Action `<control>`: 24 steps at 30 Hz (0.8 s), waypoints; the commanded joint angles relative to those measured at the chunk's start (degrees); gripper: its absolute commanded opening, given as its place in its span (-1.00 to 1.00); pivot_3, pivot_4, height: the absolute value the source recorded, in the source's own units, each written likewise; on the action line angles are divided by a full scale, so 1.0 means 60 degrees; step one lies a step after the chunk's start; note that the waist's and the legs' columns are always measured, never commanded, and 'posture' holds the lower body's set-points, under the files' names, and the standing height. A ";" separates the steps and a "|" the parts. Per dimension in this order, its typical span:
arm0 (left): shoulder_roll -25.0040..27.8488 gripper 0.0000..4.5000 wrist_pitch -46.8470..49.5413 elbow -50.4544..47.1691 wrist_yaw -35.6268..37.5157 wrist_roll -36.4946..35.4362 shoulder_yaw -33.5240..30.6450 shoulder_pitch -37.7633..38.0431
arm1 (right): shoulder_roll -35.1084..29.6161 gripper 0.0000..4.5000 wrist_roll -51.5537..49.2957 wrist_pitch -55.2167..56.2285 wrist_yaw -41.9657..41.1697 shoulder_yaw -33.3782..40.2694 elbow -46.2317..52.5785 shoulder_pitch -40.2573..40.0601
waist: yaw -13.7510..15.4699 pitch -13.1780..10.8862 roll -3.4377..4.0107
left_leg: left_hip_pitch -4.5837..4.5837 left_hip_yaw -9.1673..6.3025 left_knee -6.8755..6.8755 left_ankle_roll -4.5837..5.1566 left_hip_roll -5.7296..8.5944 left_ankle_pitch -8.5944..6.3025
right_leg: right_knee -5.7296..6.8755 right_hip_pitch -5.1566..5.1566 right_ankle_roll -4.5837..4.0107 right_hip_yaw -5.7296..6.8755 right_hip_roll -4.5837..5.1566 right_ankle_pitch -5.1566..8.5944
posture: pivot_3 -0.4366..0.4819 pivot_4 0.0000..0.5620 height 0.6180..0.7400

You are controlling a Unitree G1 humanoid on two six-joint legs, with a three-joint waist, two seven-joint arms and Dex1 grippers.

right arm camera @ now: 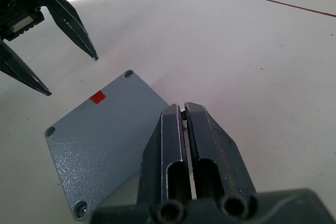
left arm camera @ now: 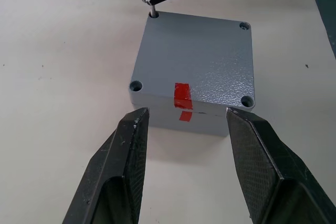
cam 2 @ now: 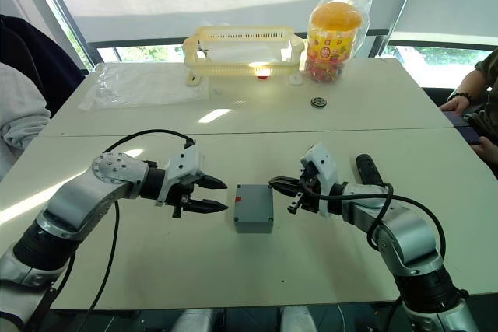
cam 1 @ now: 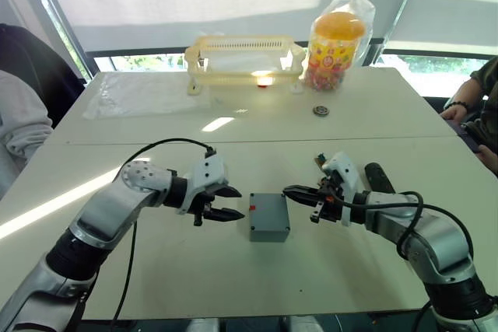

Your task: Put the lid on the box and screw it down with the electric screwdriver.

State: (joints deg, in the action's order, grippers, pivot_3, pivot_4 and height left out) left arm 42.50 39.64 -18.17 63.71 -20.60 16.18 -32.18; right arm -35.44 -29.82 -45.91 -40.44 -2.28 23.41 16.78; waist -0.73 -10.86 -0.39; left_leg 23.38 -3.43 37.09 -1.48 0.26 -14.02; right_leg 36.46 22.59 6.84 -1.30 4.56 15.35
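The grey box (left arm camera: 202, 123) stands mid-table with the lid (left arm camera: 194, 56) sitting on top, a red mark (left arm camera: 182, 95) running across their seam. My left gripper (cam 1: 237, 203) is open, just left of the box, with its fingers (left arm camera: 131, 150) level with the marked side and apart from it. My right gripper (cam 1: 286, 190) is shut on a small metal screw (left arm camera: 153, 10), held at the hole in the lid's far right corner. The black electric screwdriver (cam 1: 379, 176) lies on the table behind my right arm.
A yellow plastic rack (cam 1: 243, 58), a bagged candy jar (cam 1: 336, 36) and a clear plastic sheet (cam 1: 144, 92) stand at the table's far side, with a small round part (cam 1: 320, 110) nearer. A person's sleeve (cam 1: 15, 122) is at the left, another person's hand (cam 1: 459, 110) at the right.
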 commanded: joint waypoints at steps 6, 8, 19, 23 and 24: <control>-0.0049 0.04 -0.0063 -0.0103 -0.0018 -0.0007 -0.0054 -0.0078 | -0.0042 -0.98 0.0235 0.0272 -0.0126 -0.0252 0.0125 0.0240 | -0.0001 0.0000 0.0000 | 0.0000 0.0001 0.0000 0.0000 0.0000 0.0000 | 0.0000 0.0001 0.0000 0.0000 0.0000 0.0000 | -0.05 -0.47 1.00; -0.0072 0.04 -0.0058 -0.0087 -0.0028 0.0002 -0.0046 -0.0094 | -0.0070 -0.75 0.0312 0.0331 -0.0189 -0.0277 0.0085 0.0280 | -0.0001 0.0000 0.0000 | 0.0000 0.0000 -0.0001 0.0000 0.0000 0.0000 | 0.0000 0.0001 0.0000 0.0000 0.0000 0.0000 | -0.05 -0.47 1.00; -0.0119 0.04 0.0033 0.0011 0.0102 -0.0403 -0.0496 -0.0535 | -0.1777 0.51 -0.1468 -0.1405 -0.0987 0.1932 0.0490 0.1167 | 0.0016 -0.0002 -0.0001 | 0.0002 0.0001 0.0003 0.0000 0.0001 0.0000 | -0.0002 -0.0002 0.0000 0.0000 0.0003 0.0000 | -0.05 -0.47 1.00; -0.0249 0.04 0.0050 -0.0055 0.0199 -0.0738 -0.0625 -0.0848 | -0.2979 0.51 -0.2109 -0.2585 -0.1103 0.3143 -0.0442 0.1868 | 0.0015 -0.0002 -0.0001 | 0.0001 -0.0002 0.0000 0.0000 -0.0001 0.0000 | -0.0002 -0.0001 0.0000 0.0003 0.0001 0.0000 | -0.05 -0.47 1.00; -0.0293 0.04 0.0001 -0.0169 0.0242 -0.0794 -0.0577 -0.0903 | -0.3848 0.63 -0.1822 -0.2744 -0.1413 0.3223 -0.0940 0.1774 | 0.0037 -0.0004 0.0007 | 0.0001 -0.0002 -0.0002 0.0000 -0.0001 0.0000 | -0.0002 -0.0002 -0.0001 0.0004 0.0001 0.0000 | -0.05 -0.47 1.00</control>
State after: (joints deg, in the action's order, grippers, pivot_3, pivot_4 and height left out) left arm 40.78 39.95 -17.16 64.38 -23.92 14.25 -36.94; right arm -53.96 -41.47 -60.03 -47.27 13.41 21.50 27.28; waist -0.51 -10.89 -0.35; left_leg 23.41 -3.41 37.08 -1.48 0.27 -14.02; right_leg 36.43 22.59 6.84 -1.29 4.60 15.35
